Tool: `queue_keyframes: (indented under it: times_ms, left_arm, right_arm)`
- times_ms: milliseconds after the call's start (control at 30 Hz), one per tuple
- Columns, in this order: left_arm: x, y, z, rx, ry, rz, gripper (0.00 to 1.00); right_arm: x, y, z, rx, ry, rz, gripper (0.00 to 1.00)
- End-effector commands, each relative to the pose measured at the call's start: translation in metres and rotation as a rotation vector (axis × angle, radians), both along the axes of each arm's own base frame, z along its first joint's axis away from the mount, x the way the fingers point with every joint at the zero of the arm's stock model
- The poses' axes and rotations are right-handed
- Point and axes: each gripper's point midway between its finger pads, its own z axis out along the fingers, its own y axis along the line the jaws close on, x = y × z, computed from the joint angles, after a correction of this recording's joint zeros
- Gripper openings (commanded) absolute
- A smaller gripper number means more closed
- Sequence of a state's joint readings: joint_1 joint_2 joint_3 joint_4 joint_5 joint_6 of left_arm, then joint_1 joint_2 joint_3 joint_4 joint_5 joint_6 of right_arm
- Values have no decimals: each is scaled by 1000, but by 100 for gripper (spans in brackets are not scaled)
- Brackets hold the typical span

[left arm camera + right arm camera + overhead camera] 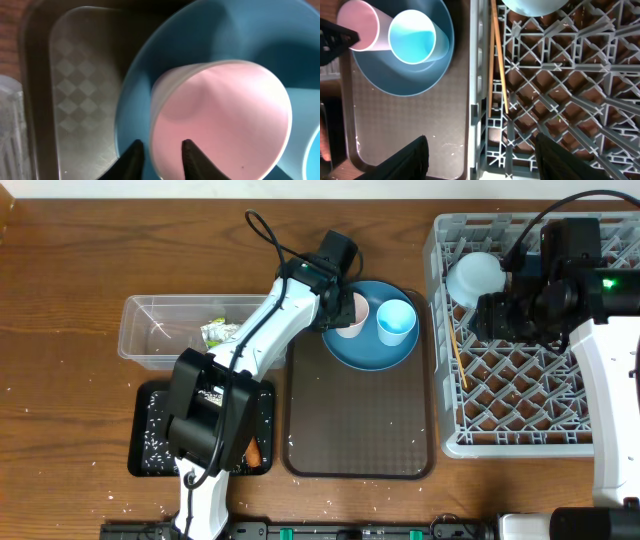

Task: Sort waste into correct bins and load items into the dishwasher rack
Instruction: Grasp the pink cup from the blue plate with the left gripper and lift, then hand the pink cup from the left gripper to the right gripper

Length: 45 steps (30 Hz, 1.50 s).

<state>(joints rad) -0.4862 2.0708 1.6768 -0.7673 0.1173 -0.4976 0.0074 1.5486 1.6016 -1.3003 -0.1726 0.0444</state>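
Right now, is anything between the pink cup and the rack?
Yes. The light-blue cup stands beside the pink cup on the plate, on the rack side. Beyond it, chopsticks and the bowl sit along the rack's near edge, and the right tool hangs over the rack.

— How are we holding our white-and-black left arm (255,330)?

— We are holding it stretched forward and to the right from its base at the near edge. Its black two-finger left gripper (161,144) is standing narrow, with one finger (136,155) outside the wall of the small pink cup (225,115) and the other inside. We cannot tell whether they are pinching.

— And the right?

— Our white right arm (605,380) is hanging at the far right, its black right gripper (481,147) pointing down, jaws spread wide and gripping nothing.
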Motion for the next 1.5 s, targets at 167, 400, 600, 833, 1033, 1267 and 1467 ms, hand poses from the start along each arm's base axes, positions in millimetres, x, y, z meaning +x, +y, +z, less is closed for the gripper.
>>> queue_keyframes:
  times_ms: [167,400,600,833,1033,1267,1467]
  left_arm:
    - [7,6,4,26,-30,10,6]
    - [13,6,29,-3,-85,18,6]
    - [15,23,103,-117,-198,49,6]
    - [-17,41,198,-504,-195,-2,6]
    - [-47,44,260,-910,-115,-146,6]
    - [-72,29,284,-1086,-47,-288,6]
    - [-84,10,284,-1089,-16,-340,6]
  right_arm:
    - [-2,-6,5,-18,-10,-13,74]
    - [-4,-6,4,-19,-4,-12,75]
    - [2,-6,7,-17,-28,-13,72]
    - [1,47,26,244,-101,227,74]
    - [-21,109,91,688,-350,651,93]
    - [-33,125,139,916,-545,810,99]
    - [-38,131,161,1015,-627,880,99]
